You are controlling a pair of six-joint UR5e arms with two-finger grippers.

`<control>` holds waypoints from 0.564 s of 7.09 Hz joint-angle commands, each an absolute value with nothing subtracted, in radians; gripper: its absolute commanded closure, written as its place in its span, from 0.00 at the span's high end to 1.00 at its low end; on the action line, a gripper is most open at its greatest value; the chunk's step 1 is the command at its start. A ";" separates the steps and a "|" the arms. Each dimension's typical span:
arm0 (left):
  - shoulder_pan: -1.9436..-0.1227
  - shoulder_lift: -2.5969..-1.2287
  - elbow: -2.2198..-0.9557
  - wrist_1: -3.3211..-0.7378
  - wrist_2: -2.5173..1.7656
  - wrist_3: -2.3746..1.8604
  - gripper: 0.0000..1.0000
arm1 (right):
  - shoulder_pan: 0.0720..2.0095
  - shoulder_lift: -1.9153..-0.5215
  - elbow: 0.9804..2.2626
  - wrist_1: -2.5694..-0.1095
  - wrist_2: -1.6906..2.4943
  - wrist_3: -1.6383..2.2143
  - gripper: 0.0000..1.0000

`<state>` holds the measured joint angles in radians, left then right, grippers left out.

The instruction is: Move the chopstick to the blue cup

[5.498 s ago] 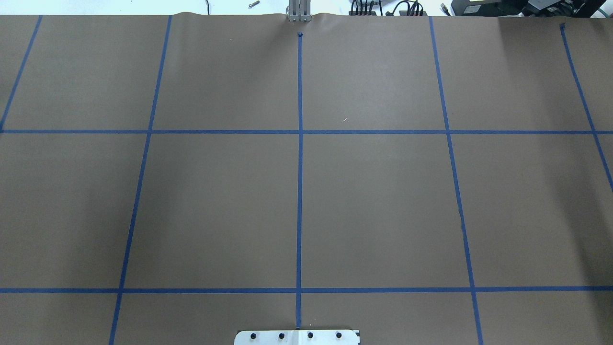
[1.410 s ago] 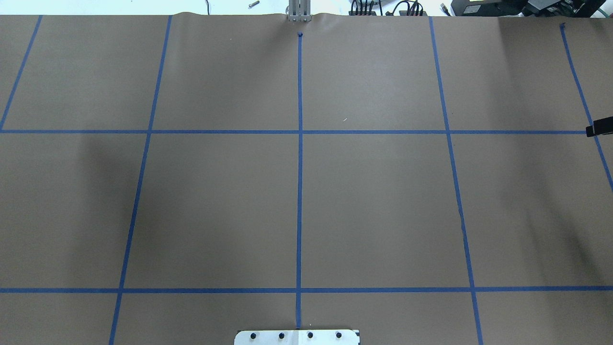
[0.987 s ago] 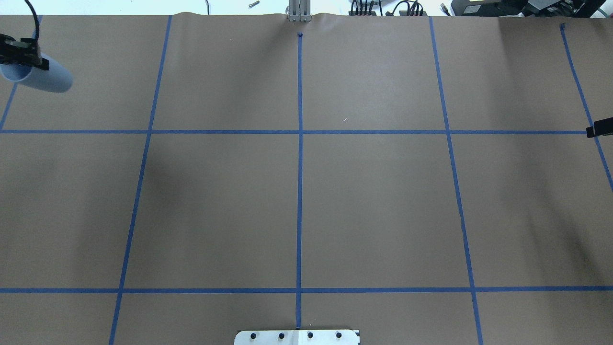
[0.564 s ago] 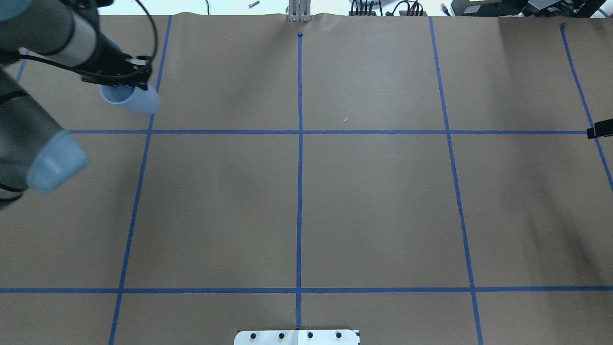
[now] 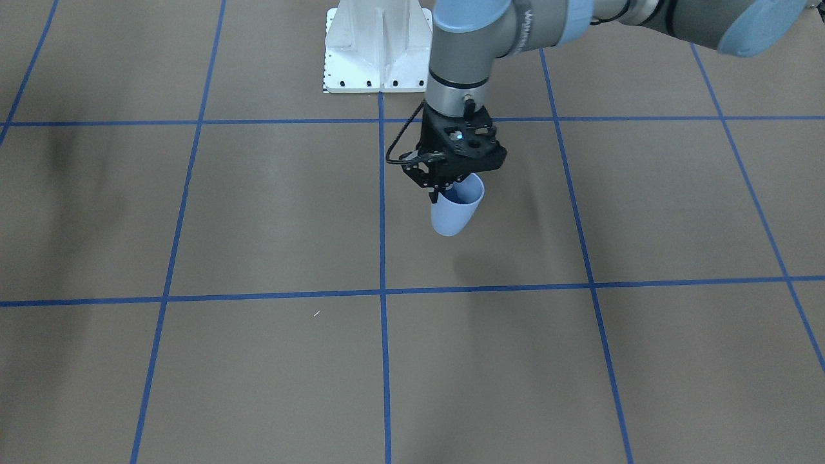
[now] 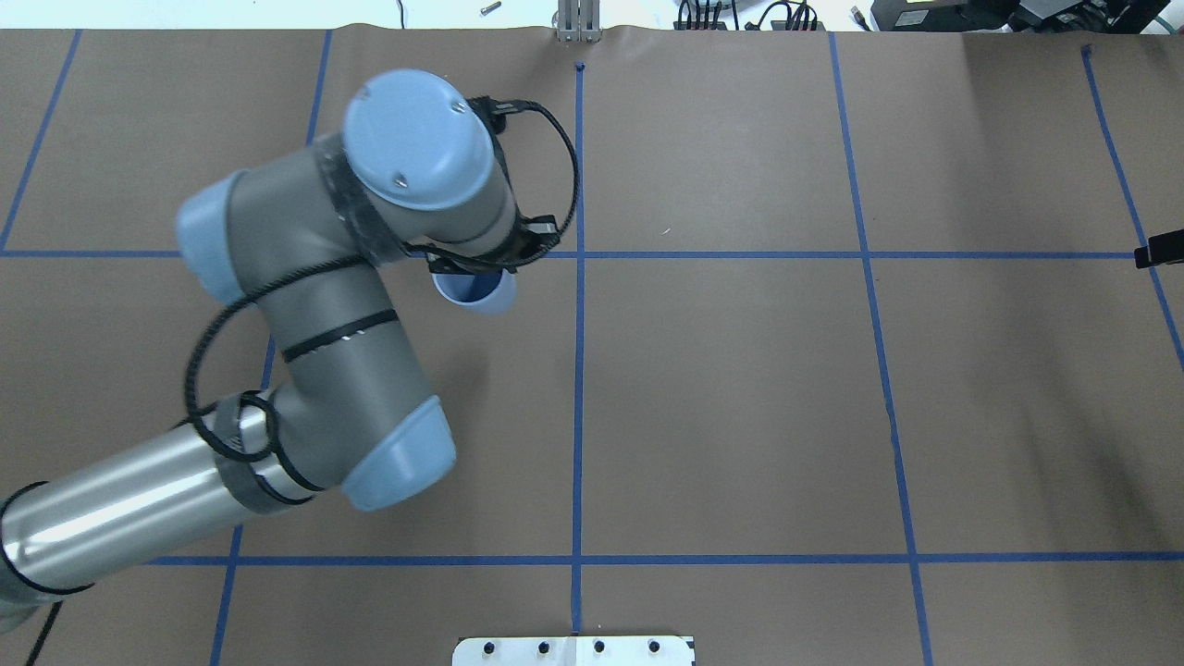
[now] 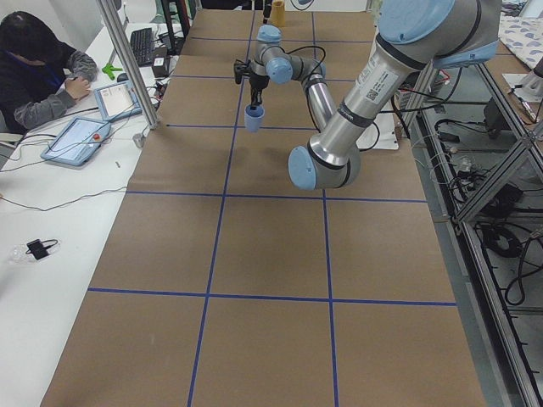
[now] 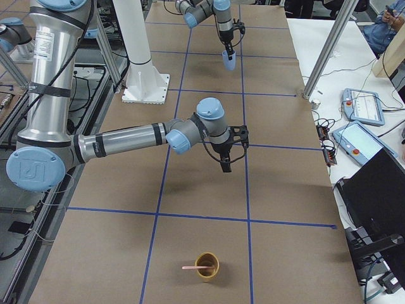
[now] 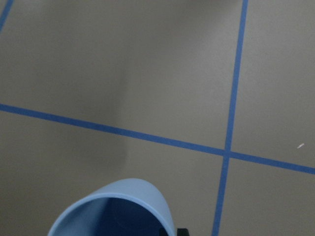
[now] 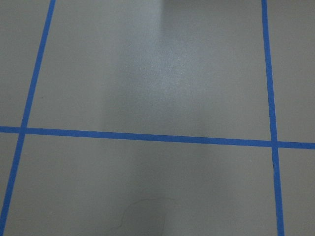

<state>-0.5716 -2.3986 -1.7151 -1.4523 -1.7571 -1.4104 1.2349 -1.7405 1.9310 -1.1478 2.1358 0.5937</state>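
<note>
Left gripper (image 5: 443, 185): jaws clamped on the rim of the blue cup (image 5: 453, 214), mouth up, hanging clear of the worktop (image 5: 258, 212) near its centre line. Right gripper (image 8: 226, 163) hovers mid-worktop; we cannot tell how its jaws stand. Chopstick (image 8: 190, 267) leans out of a brown cup (image 8: 207, 275) at the right end, well apart from the blue one. We judge it light, stiff, thin and slick: pinch it crosswise on the exposed length.

blue cup (image 9: 115, 209) cut off below, chopstick (image 8: 191, 268) tiny
</note>
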 commanded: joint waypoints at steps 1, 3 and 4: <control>-0.489 -2.541 -1.550 -1.451 -1.718 -1.486 0.00 | 1.235 -1.741 1.928 -1.147 2.137 0.594 1.00; -0.439 -2.572 -1.497 -1.453 -1.703 -1.485 0.00 | 1.235 -1.741 1.928 -1.147 2.137 0.594 1.00; -0.431 -2.566 -1.497 -1.453 -1.697 -1.477 0.00 | 1.235 -1.741 1.928 -1.147 2.137 0.594 1.00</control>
